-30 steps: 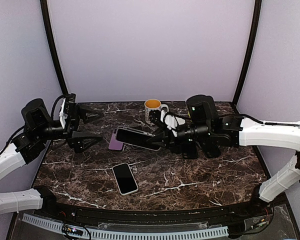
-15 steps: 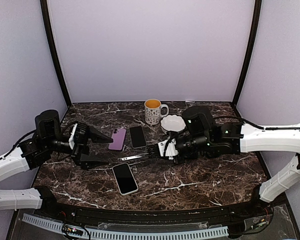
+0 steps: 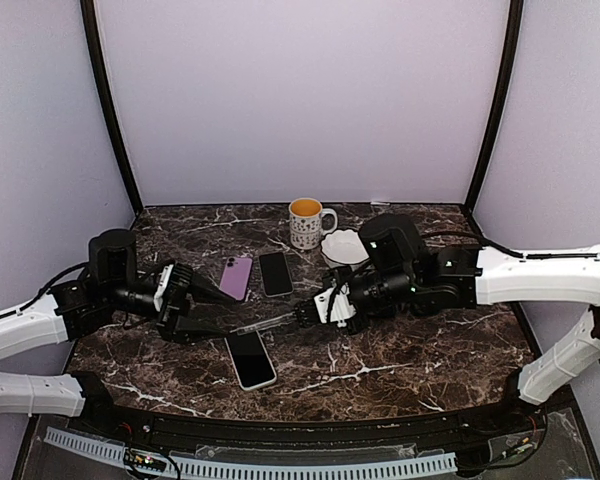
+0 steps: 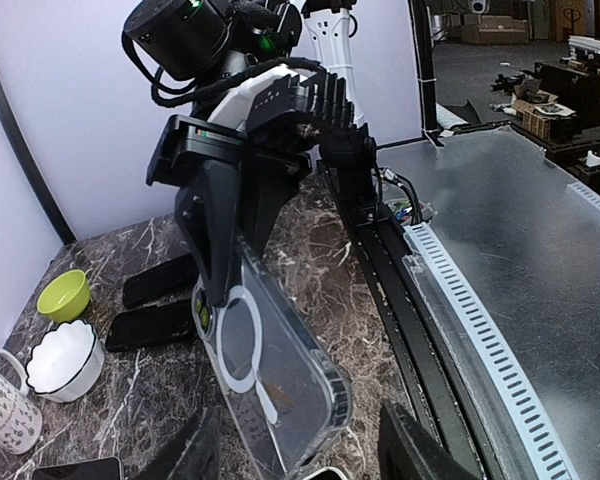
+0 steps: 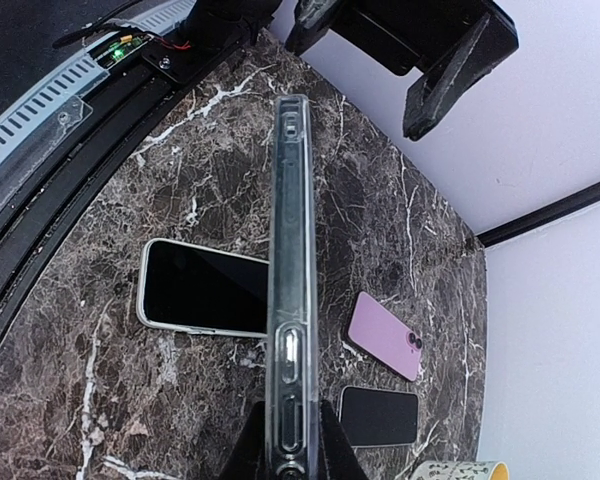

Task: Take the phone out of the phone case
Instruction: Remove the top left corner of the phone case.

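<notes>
Phone case [image 3: 270,321], seen from above, hangs over the counter [image 3: 430,350] between the two arms. Its long axis runs roughly level from the right end effector [image 3: 315,310] toward the left end effector [image 3: 225,313], free end pointing left. It shows only as a thin sliver, so it looks stood on edge.

From the left wrist, the phone's back shows through the clear shell with its ring, so I judge the phone is still inside. The left fingers [image 4: 420,450] stand apart on either side of the free end, not touching it.

From the right wrist, the right fingers are clamped on the near end of the case, which is seen edge-on and points straight away. A pale-rimmed phone [image 5: 205,290] lies flat on the counter below.

The step in hand looks like a second grip or a handover. Next, the left jaws need to close squarely on the thin walls without twisting them.
</notes>
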{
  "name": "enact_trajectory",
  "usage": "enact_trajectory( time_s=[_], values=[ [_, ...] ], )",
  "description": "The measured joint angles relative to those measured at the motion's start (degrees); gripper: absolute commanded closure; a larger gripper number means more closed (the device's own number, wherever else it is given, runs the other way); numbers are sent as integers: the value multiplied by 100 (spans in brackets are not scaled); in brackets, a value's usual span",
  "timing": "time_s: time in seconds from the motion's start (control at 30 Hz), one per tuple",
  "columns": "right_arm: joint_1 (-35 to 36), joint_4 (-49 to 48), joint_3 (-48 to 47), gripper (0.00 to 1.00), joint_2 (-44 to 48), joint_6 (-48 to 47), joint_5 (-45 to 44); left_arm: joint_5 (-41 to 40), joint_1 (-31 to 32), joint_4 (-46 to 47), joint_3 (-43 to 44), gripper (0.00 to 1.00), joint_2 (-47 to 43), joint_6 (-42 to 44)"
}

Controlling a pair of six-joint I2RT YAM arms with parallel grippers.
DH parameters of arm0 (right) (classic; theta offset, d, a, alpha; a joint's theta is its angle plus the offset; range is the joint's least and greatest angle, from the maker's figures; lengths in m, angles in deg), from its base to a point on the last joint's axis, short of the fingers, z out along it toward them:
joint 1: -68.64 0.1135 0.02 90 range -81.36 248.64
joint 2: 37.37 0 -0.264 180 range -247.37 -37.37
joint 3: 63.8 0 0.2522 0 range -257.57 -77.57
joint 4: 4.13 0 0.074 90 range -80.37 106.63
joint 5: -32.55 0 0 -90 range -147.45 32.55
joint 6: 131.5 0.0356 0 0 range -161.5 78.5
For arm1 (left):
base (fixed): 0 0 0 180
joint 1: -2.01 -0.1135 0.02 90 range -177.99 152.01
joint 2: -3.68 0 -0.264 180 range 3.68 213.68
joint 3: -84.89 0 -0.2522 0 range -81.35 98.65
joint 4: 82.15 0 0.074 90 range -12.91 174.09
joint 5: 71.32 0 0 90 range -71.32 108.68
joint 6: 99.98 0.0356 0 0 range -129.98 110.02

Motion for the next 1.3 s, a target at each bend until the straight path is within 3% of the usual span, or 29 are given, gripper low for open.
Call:
enact_trajectory(
  time_s=[0.2,1.3],
  values=[
    [0,7,-136,100,-107,-4,79,-46,140,2,-98,46,-2,129],
    [81,66,-350,100,-295,13,63,-387,431,0,-122,78,201,422]
  ],
)
